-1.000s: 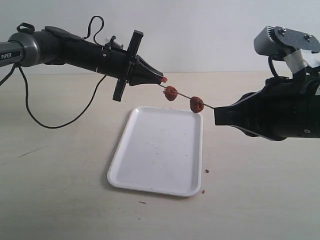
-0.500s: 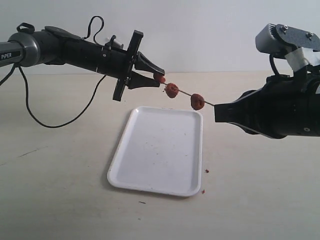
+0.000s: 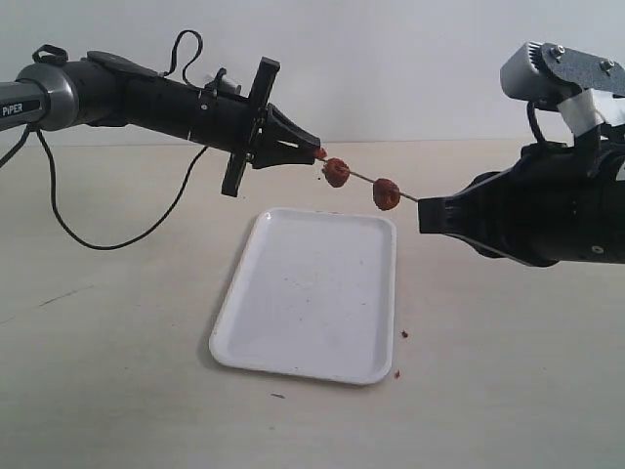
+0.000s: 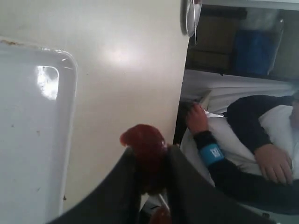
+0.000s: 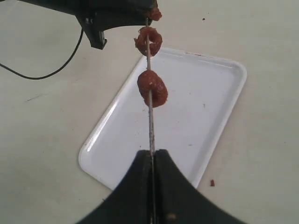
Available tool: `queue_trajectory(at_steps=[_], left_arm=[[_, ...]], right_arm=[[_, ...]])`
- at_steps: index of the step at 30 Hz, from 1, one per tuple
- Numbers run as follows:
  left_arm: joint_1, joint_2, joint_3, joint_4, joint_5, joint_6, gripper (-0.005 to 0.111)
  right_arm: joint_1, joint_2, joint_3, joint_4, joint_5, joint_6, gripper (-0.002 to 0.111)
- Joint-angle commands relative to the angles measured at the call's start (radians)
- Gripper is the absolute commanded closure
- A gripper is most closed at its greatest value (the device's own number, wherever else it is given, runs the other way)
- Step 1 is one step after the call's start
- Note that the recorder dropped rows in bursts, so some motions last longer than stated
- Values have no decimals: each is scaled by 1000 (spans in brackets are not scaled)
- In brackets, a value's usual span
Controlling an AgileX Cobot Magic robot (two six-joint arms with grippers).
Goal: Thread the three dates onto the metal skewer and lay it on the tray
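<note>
My left gripper (image 3: 314,152) is shut on one dark red date (image 4: 146,143), pinched between its fingers (image 4: 122,186) right at the skewer's far tip. The thin metal skewer (image 3: 405,196) runs aslant in the air above the tray's far edge, and my right gripper (image 3: 422,207) is shut on its other end. Two dates (image 3: 337,173) (image 3: 386,193) are threaded on it; in the right wrist view they are the far date (image 5: 148,40) and the near date (image 5: 152,87) on the rod (image 5: 151,123). The white tray (image 3: 303,293) lies flat below, with nothing on it.
Small brown crumbs (image 3: 403,334) lie on the beige table off the tray's right side. A black cable (image 3: 107,242) loops down from the left arm onto the table. The left wrist view shows the table edge and a seated person (image 4: 243,140) beyond it.
Half a second ago the left jaws stood spread around the third date at the skewer tip; now they are shut on it. The skewer and right gripper have shifted slightly.
</note>
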Motion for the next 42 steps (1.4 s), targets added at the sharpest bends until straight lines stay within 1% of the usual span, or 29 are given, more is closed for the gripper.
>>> queue_trajectory(at_steps=[1, 7, 13, 18, 28, 32, 42], left_arm=[[-6, -10, 2, -21, 0, 5, 86], [-6, -10, 2, -32, 0, 5, 86], [-6, -10, 2, -30, 0, 5, 86], [-6, -10, 2, -32, 0, 5, 86], [-6, -10, 2, -55, 0, 3, 86], [-6, -10, 2, -95, 0, -13, 86], [-6, -10, 2, -100, 0, -55, 86]], right_arm=[[-3, 9, -4, 0, -39, 3, 108], [-3, 76, -4, 0, -81, 3, 108], [-3, 89, -4, 8, -92, 3, 108], [-3, 67, -4, 8, -52, 3, 108], [-3, -102, -4, 8, -17, 3, 108], [-3, -95, -4, 8, 12, 3, 108], [-3, -62, -4, 8, 41, 3, 108]])
